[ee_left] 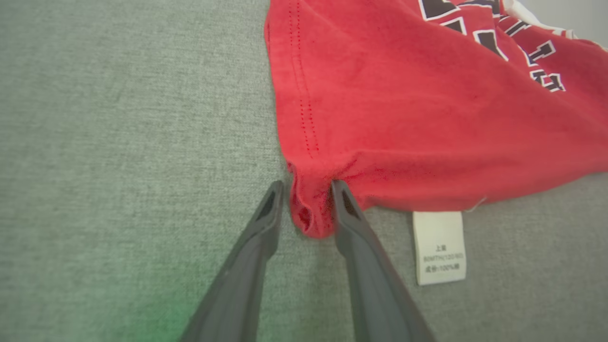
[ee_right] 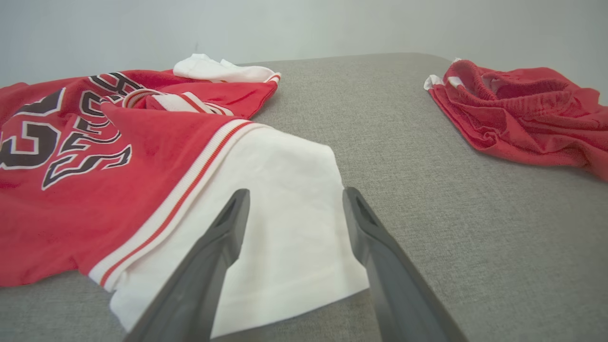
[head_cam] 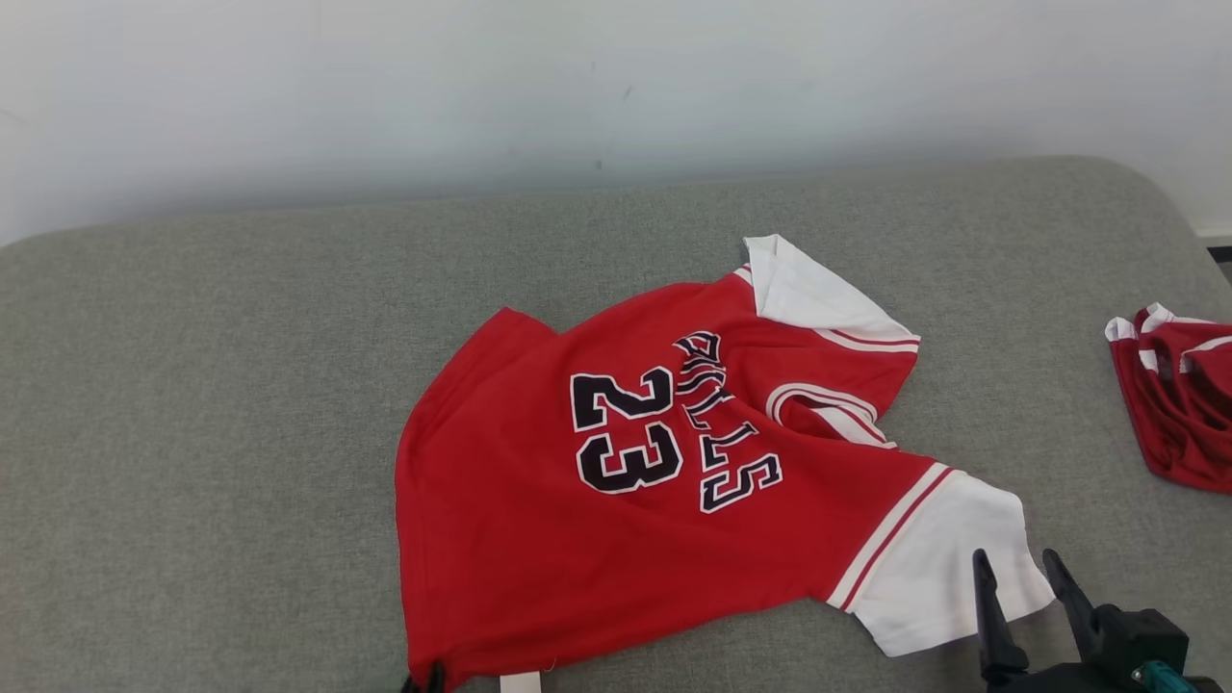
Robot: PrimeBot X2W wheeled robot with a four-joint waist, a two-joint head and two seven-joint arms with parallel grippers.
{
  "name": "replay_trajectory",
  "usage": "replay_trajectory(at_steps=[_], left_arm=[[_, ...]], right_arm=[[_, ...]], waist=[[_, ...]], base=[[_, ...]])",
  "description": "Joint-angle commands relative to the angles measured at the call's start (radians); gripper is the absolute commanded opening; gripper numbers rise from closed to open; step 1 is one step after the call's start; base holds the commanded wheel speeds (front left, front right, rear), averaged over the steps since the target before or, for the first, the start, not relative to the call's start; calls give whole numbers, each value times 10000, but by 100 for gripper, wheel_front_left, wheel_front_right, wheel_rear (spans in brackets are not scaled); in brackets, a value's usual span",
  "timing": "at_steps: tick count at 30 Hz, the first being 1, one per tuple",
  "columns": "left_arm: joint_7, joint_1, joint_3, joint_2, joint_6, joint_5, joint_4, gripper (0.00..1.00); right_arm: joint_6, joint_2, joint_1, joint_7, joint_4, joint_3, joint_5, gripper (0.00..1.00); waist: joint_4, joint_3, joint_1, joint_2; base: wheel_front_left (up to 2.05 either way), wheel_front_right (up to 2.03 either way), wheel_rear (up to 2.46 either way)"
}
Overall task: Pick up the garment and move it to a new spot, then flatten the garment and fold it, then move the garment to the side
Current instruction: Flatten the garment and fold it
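Observation:
The garment point(head_cam: 539, 558) is a red jersey with white sleeves and a dark "23", spread out with some wrinkles on the grey padded surface point(head_cam: 192, 404). In the left wrist view my left gripper point(ee_left: 308, 190) stands at the jersey's near hem corner point(ee_left: 311, 213), its fingers closing on either side of a bunched red fold. Its dark tips point(head_cam: 423, 681) peek in at the head view's bottom edge. My right gripper point(head_cam: 1013, 556) is open, hovering over the near white sleeve point(ee_right: 285, 161) with nothing between its fingers.
A second crumpled red garment point(head_cam: 1179, 404) lies at the right edge of the surface, also seen as a red heap point(ee_right: 517, 114). A white care label point(ee_left: 439, 247) sticks out under the hem. A pale wall point(head_cam: 577, 87) backs the surface.

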Motion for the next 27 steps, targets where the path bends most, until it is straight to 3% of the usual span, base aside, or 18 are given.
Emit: replay_trajectory(at_steps=[1, 12, 21, 22, 23, 24, 27], left_arm=[[-28, -86, -12, -4, -30, -84, 65, 0], [-28, -283, 104, -1, -237, 229, -175, 0], [-28, -401, 85, -1, -259, 355, -415, 0], [-30, -413, 92, -1, -258, 376, -441, 0], [-30, -420, 101, -1, -250, 391, -455, 0], [-30, -430, 102, -1, -245, 449, -475, 0], [-29, -411, 183, -2, -230, 517, -599, 0]], right_arm=[[-26, -37, -58, 4, 10, -41, -119, 100], [-26, -49, -298, 4, 586, -690, -293, 100], [-26, 48, -583, 7, 1742, -1122, -369, 100], [-26, 69, -613, 7, 1829, -1083, -328, 96], [-26, 91, -633, 9, 1901, -1028, -262, 74], [-26, 92, -659, 9, 1960, -980, -207, 0], [-26, 55, -781, 12, 2045, -789, -24, 0]], waist=[[-26, 27, -1, 0], [47, 273, -1, 0], [236, 504, -1, 0], [241, 519, -1, 0], [242, 534, -1, 0], [238, 546, -1, 0], [213, 568, -1, 0]], base=[[0, 0, 0], [0, 0, 0], [0, 0, 0], [0, 0, 0], [0, 0, 0], [0, 0, 0], [0, 0, 0]])
